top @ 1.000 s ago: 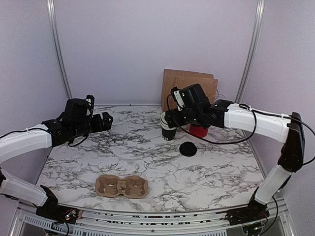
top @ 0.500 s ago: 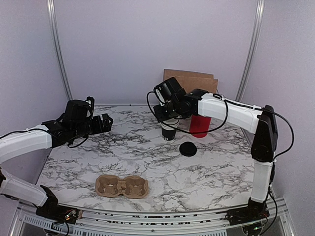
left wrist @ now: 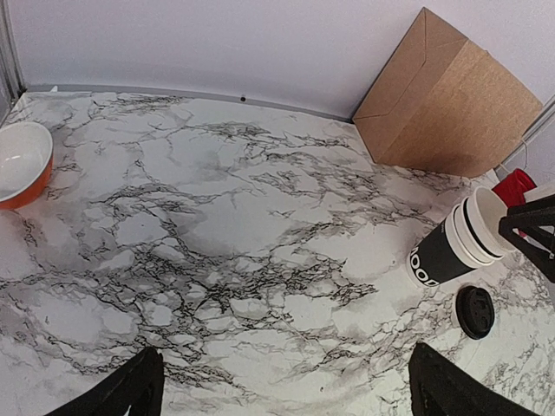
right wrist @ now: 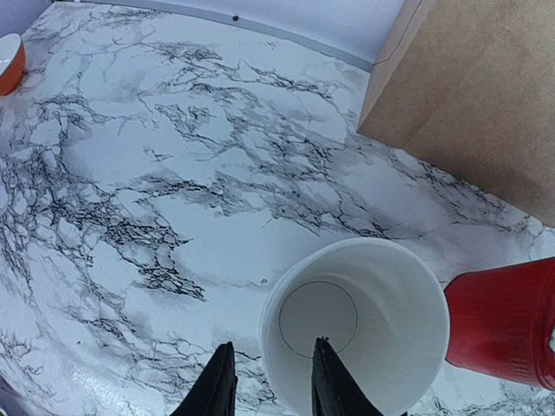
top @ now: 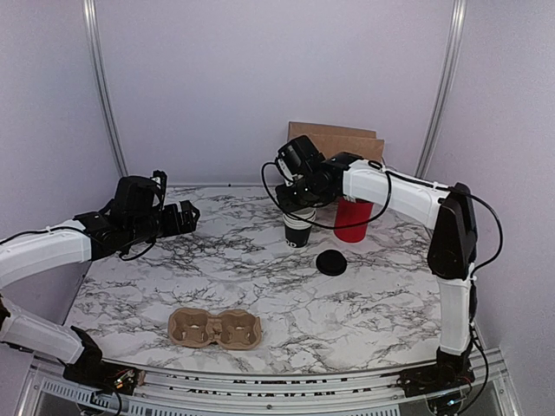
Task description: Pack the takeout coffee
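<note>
The takeout coffee cups stand nested as one stack (top: pixel 299 229), cream cups (left wrist: pixel 482 227) inside a black cup (left wrist: pixel 438 260) with white lettering. From above, the top cup (right wrist: pixel 381 286) is empty. My right gripper (right wrist: pixel 274 344) reaches down over the stack's rim, one finger (right wrist: pixel 325 368) inside the cup and the other outside, with gaps to the wall still showing. The small black lid (top: pixel 330 261) lies on the table just right of the stack. My left gripper (top: pixel 186 216) hovers wide open over the left of the table, holding nothing.
A red cup (top: pixel 351 222) stands right beside the cup stack. A brown paper bag (top: pixel 334 144) leans against the back wall. A cardboard cup carrier (top: pixel 215 328) lies near the front. An orange-and-white bowl (left wrist: pixel 19 163) sits at the far left.
My right arm swung left and came over the cup stack; its jaws narrowed around the rim. The left arm has not moved.
</note>
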You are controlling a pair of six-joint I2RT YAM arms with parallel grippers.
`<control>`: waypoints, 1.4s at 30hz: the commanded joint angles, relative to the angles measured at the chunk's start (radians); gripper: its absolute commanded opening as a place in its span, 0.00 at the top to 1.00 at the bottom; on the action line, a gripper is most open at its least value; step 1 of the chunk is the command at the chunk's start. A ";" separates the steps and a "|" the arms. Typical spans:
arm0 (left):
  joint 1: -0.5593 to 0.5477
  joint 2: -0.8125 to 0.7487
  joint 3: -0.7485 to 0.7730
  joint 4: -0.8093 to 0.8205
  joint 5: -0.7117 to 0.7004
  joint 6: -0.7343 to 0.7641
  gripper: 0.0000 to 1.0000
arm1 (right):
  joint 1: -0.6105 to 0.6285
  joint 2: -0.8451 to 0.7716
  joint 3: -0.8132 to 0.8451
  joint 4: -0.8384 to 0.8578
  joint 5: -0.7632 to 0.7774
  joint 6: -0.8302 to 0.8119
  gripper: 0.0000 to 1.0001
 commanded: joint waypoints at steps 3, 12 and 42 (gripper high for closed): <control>-0.004 0.005 0.025 -0.021 0.008 -0.011 0.01 | -0.030 0.014 0.032 -0.020 -0.070 0.012 0.72; -0.004 0.016 0.028 -0.021 0.003 -0.017 0.01 | -0.032 0.028 0.024 -0.019 -0.097 0.002 0.75; -0.004 0.038 0.034 -0.014 0.001 -0.031 0.01 | 0.024 0.075 0.112 -0.089 0.118 -0.052 1.00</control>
